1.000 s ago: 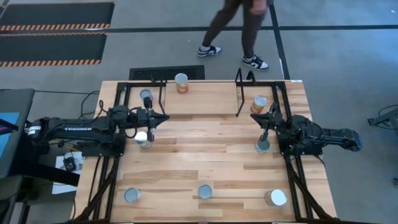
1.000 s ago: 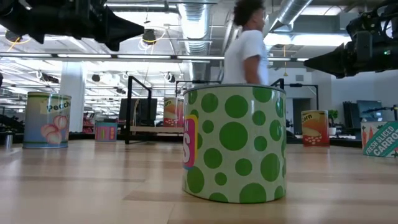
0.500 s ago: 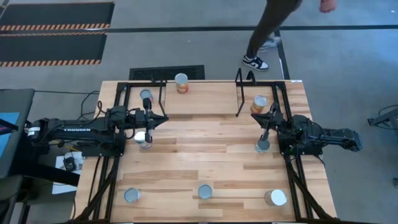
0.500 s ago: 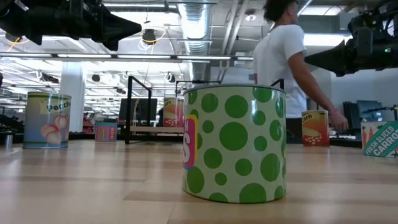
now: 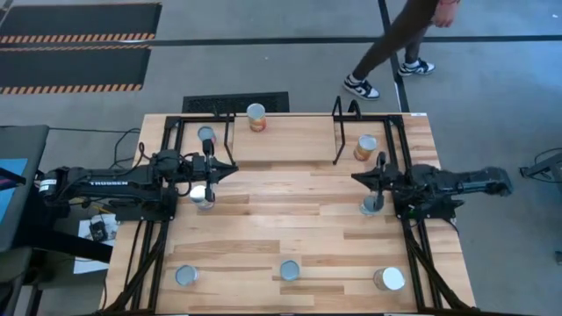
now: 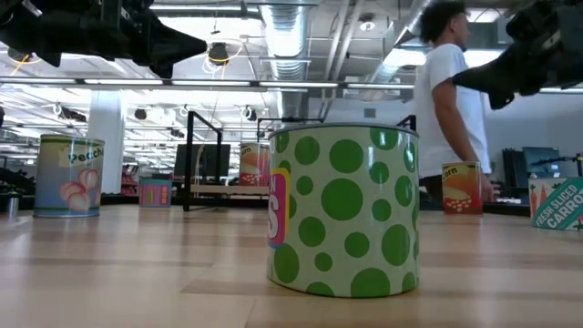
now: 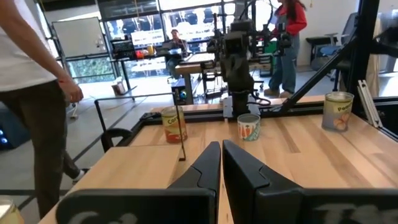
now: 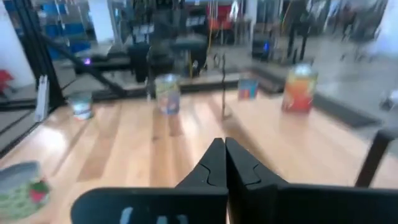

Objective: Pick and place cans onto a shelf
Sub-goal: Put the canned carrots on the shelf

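Note:
Several cans stand upright on the wooden table. An orange can [image 5: 255, 115] stands at the far edge between the shelf's black side loops [image 5: 337, 132]. Others stand by the left arm [image 5: 202, 195], by the right arm [image 5: 371, 206] [image 5: 366, 146], and along the near edge, among them a green-dotted can [image 6: 342, 211]. My left gripper [image 5: 234, 167] is shut and empty, held above the table at the left and pointing right; it also shows in its wrist view [image 7: 221, 155]. My right gripper [image 5: 355, 177] is shut and empty, held above the table and pointing left [image 8: 225, 152].
Black frame tubing [image 5: 413, 246] runs along both table sides under the arms. A person [image 5: 395, 44] walks on the floor beyond the far edge. Bare wood [image 5: 290, 202] lies between the two grippers. A peach-label can [image 6: 68, 175] and a carrot-label can [image 6: 557, 202] stand at the sides in the low view.
My right gripper has turned slightly from pointing left and a little toward the far edge, near the orange can at the right, round toward the table's left, its tip moving toward the near edge. It has closed from slightly open. The person beyond the far edge has walked to the right.

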Robot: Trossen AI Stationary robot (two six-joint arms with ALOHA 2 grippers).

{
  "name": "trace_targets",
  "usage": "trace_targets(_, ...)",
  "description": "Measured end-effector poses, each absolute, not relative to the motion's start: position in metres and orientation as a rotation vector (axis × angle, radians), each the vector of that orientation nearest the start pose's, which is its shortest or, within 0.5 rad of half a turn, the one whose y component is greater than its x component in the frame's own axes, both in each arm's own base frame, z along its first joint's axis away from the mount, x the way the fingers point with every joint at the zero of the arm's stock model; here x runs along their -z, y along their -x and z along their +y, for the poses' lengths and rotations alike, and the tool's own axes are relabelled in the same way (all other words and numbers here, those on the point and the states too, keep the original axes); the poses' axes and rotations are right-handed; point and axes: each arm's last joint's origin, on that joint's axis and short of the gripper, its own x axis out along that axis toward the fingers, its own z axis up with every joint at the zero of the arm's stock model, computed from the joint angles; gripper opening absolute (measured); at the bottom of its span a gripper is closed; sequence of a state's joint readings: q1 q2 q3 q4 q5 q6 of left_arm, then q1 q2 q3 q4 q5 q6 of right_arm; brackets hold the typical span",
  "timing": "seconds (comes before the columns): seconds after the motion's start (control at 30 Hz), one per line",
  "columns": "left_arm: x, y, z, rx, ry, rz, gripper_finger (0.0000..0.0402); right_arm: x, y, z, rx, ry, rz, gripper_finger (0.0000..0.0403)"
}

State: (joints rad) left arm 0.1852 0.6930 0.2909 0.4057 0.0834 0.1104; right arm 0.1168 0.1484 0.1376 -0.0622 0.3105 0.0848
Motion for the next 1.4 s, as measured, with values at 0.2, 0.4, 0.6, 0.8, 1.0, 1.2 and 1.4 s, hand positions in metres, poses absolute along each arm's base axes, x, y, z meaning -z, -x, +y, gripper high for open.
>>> trace_targets(0.2, -0.232, -0.16, 0.028, -0.102, -0.112, 0.001, 0.0008, -0.198, -0.108, 0.023, 0.209, -0.123, 0.265, 0.0004)
trace_targets(0.4, -0.232, -0.16, 0.028, -0.102, -0.118, 0.001, 0.0008, -0.208, -0.116, 0.046, 0.227, -0.226, 0.506, 0.0004)
trace_targets(0.6, -0.232, -0.16, 0.028, -0.102, -0.115, 0.007, 0.0008, -0.22, -0.127, 0.064, 0.369, -0.334, 0.817, 0.0018)
trace_targets(0.8, -0.229, -0.16, 0.028, -0.1, -0.111, 0.038, 0.0008, -0.217, -0.14, 0.075, 0.555, -0.427, 1.086, 0.0069)
trace_targets(1.0, -0.226, -0.16, 0.028, -0.099, -0.102, 0.064, 0.0008, -0.199, -0.156, 0.076, 0.676, -0.472, 1.235, 0.0133)
trace_targets(1.2, -0.226, -0.16, 0.028, -0.099, -0.105, 0.06, 0.0008, -0.182, -0.168, 0.068, 0.773, -0.447, 1.35, 0.0179)
trace_targets(1.4, -0.226, -0.16, 0.028, -0.101, -0.112, 0.059, 0.0008, -0.17, -0.181, 0.061, 0.756, -0.386, 1.407, 0.0154)
